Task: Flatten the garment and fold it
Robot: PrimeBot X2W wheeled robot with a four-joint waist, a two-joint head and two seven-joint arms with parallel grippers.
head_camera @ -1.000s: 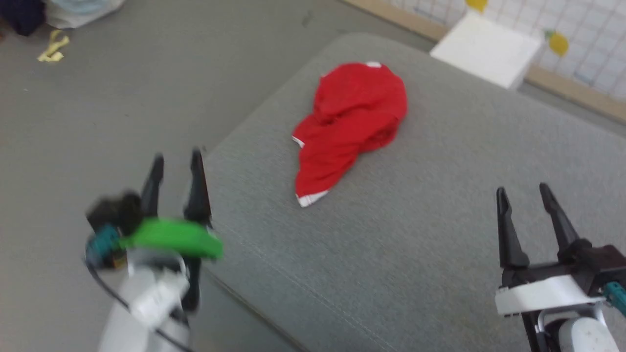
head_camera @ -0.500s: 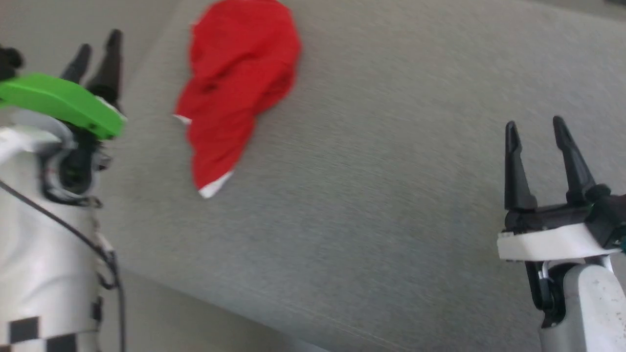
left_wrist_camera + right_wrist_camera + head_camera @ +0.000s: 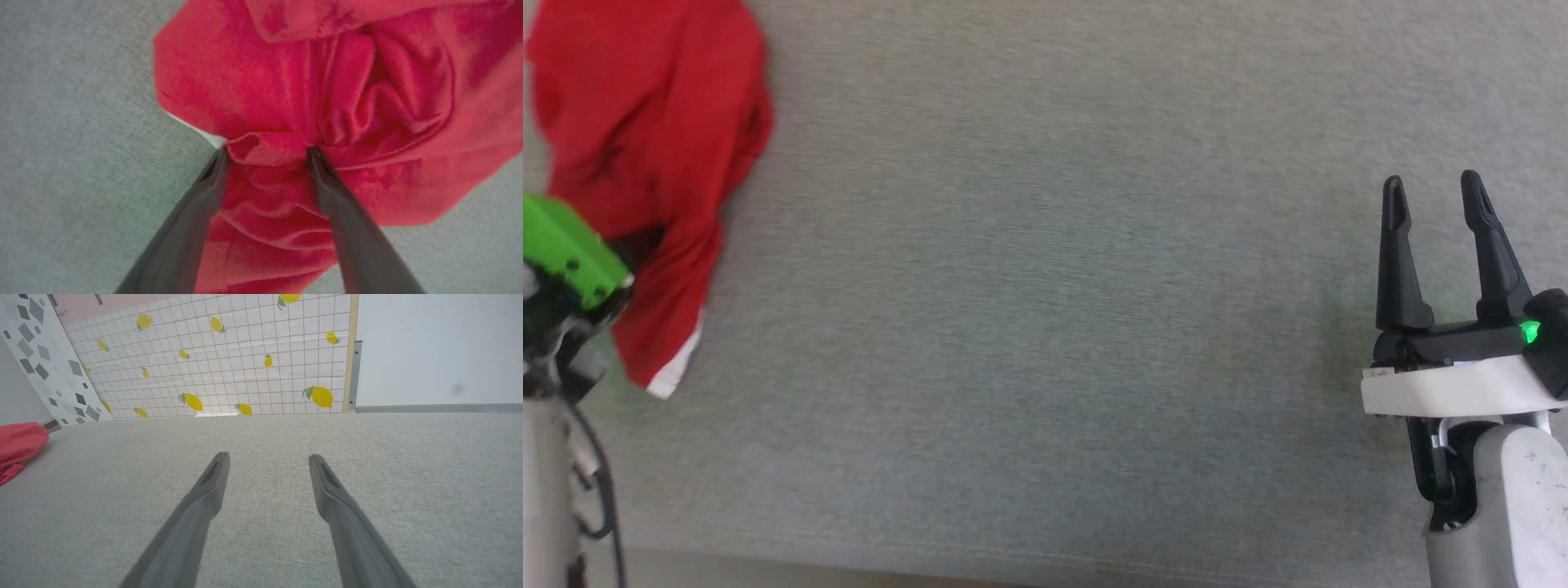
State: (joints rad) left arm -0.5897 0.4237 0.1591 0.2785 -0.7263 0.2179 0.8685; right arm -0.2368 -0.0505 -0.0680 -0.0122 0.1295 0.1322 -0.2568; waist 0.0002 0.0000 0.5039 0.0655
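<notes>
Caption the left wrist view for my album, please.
Open left gripper poised over a crumpled red garment on a grey upholstered surface.

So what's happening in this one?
A two-armed robot is starting on a crumpled red garment lying on a grey fabric surface. Its left end effector is open at the garment, a fold between its fingers, not yet gripped. The right end effector hangs open over bare surface, apart from the garment.

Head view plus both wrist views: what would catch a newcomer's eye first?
The bright red garment, crumpled at the left edge of the grey cushion, stands out at once. The left gripper is right over it, open fingers either side of a fold. The right gripper hangs open over bare cushion, facing a lemon-print wall.
</notes>
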